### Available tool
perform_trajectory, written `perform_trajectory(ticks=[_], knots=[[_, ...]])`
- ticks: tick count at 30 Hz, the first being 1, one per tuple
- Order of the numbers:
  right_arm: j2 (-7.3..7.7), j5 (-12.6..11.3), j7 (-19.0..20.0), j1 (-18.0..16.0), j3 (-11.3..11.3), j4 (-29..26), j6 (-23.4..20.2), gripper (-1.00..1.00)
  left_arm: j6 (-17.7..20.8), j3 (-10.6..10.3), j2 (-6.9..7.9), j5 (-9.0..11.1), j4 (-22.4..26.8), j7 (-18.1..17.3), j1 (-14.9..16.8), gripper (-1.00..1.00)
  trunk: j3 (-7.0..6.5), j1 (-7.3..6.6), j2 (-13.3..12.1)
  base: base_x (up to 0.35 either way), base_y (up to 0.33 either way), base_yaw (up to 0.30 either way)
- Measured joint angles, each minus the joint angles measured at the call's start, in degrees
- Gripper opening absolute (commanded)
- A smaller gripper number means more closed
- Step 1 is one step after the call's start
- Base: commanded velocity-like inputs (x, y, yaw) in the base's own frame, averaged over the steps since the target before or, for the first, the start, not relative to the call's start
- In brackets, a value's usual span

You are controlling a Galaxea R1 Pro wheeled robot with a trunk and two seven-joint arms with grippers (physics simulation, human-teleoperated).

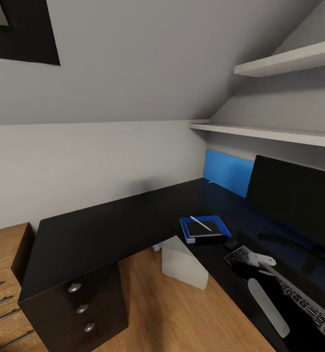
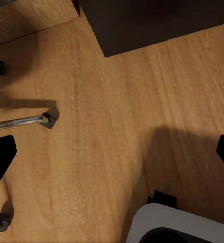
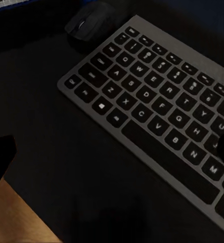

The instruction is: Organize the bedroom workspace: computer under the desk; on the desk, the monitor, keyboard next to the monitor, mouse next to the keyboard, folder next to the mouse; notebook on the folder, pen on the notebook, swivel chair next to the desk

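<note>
The black desk (image 1: 99,230) runs along the wall. On it lies the blue folder (image 1: 222,226), with the dark notebook (image 1: 205,228) on top and the pen (image 1: 200,223) across the notebook. The monitor (image 1: 294,200) stands at the right, and the keyboard (image 1: 304,303) lies in front of it. The mouse (image 3: 89,23) sits just past the keyboard's (image 3: 152,116) corner. My right gripper (image 3: 112,152) hovers open above the keyboard, holding nothing. My left gripper (image 2: 112,152) hangs open over the wooden floor. A chrome leg of the swivel chair (image 2: 20,122) with casters lies near it. The computer (image 1: 182,264) stands under the desk.
A light wooden drawer chest (image 1: 1,278) stands left of the desk's three-drawer end (image 1: 81,308). Two white shelves (image 1: 280,133) hang above the monitor under the sloped ceiling. My white base (image 2: 177,223) shows by the left gripper, and a dark block (image 2: 152,25) stands on the floor beyond it.
</note>
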State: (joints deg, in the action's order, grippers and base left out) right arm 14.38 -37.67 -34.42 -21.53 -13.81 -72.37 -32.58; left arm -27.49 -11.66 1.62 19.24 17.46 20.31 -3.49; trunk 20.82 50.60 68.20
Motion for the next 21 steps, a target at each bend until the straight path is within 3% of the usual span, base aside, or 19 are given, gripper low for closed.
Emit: perform_trajectory(ticks=[6, 12, 17, 21], knots=[[-0.22, 6.3, 0.0, 0.0, 0.0, 2.4, -0.1, 1.0, 0.1, 0.0, 0.08, 0.0, 0.0, 0.0, 0.0, 1.0, 0.0, 0.0, 0.0, 0.0, 0.0, -0.011], [-0.23, 7.9, -0.1, 0.0, 0.0, 2.6, -0.2, 1.0, 0.1, 0.0, 0.1, 0.1, 0.0, 0.0, 0.0, 1.0, 0.0, 0.0, 0.0, 0.0, 0.0, -0.001], [-0.27, 13.1, -0.1, 0.0, -0.1, 3.3, -0.4, 1.0, 0.1, 0.0, 0.12, 0.1, 0.0, 0.1, 0.0, 1.0, 0.0, 0.0, 0.0, 0.0, 0.0, 0.0], [-0.3, 15.6, -0.2, -0.2, -0.3, 6.0, -1.0, 1.0, 0.0, 0.0, 0.1, 0.0, 0.0, 0.0, 0.0, 1.0, 0.0, 0.0, 0.0, 0.0, 0.0, 0.0]])
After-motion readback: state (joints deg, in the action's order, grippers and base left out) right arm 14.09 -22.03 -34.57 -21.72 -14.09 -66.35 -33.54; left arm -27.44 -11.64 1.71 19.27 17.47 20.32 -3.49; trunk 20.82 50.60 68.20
